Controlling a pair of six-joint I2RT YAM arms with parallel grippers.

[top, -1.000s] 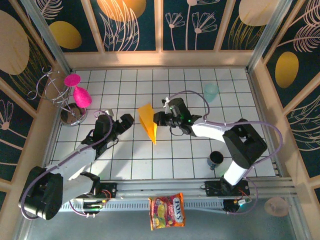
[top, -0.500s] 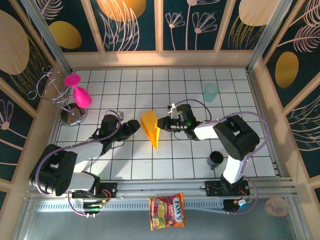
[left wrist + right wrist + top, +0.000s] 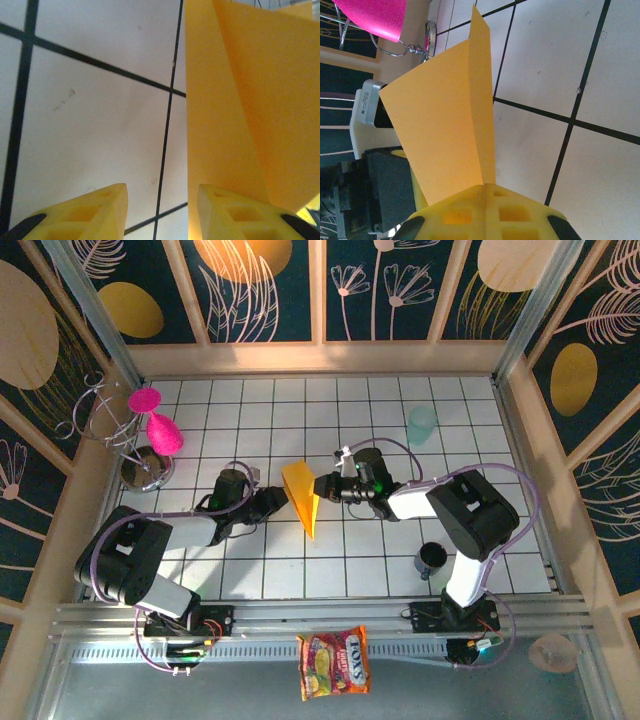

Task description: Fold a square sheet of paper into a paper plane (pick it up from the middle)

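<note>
Bright, even light falls from above on the white tiled desk [image 3: 330, 570], leaving only soft, short shadows beside the arms. The overhead view is sharp. In the left wrist view the paper plane [image 3: 240, 100] looks grainy, and the left end effector [image 3: 162, 197] blurs at the bottom edge

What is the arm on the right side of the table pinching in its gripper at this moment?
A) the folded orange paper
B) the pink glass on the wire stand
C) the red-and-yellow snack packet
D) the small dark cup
A: in the right wrist view the right gripper is closed on the edge of the folded orange paper, which stands up out of it.
</note>
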